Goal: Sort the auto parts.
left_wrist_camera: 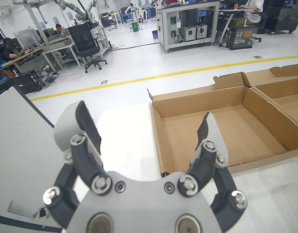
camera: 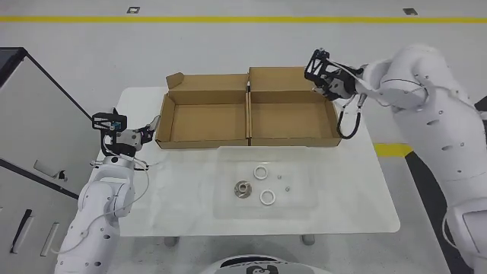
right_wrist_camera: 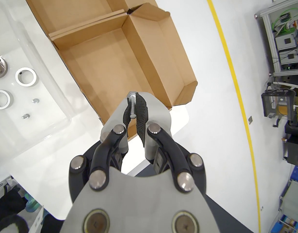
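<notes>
Bolt (right_wrist_camera: 132, 109) is pinched in right gripper (right_wrist_camera: 134, 100) near the 2 o'clock corner of right-hand box (camera: 293, 119), so drop-off is judged in hand and release inside is called for, left gripper (left_wrist_camera: 144, 112) being spread, empty, at 9 o'clock of left-hand box (camera: 204, 122).

Left box (camera: 205, 118) and right box (camera: 293, 118) stand side by side, tops open to entry from above; their upright walls, shared middle wall and raised corner flaps bar any sideways pass. Left gripper (left_wrist_camera: 144, 112), jaws wide, sits just beside the left box's outer wall; right gripper (right_wrist_camera: 134, 100), pinching a bolt (right_wrist_camera: 132, 105), hangs at the right box's far outer corner. Nearer, the shallow tray (camera: 228, 202) rim fences hub (camera: 243, 189) and ring (camera: 268, 196), gap between them, table (camera: 358, 198) showing either side.
</notes>
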